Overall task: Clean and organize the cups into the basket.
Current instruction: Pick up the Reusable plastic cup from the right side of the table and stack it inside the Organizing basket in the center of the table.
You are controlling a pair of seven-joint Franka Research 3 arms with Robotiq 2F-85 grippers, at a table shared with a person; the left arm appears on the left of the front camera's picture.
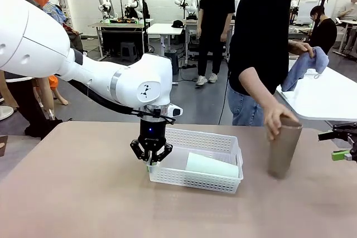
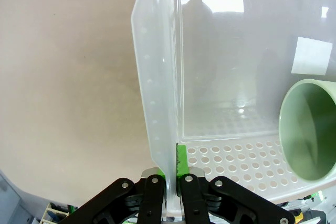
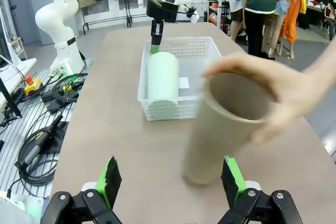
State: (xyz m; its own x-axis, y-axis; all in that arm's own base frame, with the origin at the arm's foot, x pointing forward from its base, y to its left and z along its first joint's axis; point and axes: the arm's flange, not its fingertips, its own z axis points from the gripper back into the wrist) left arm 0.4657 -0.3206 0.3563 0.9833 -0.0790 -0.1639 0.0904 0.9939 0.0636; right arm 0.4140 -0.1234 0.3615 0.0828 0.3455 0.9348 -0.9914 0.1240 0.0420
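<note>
— Where the left wrist view looks along its own fingers, what does it add to the front view?
— The left gripper (image 2: 172, 170) pinched tight on the basket (image 2: 152, 77) wall, and the mint green cup (image 2: 310, 129) lying inside, mouth toward the camera.
— And the right gripper (image 3: 171, 177)?
— Spread wide, holding nothing. The brown-tan cup (image 3: 220, 129) is still moving just beyond it, a person's hand (image 3: 273, 93) on its rim
</note>
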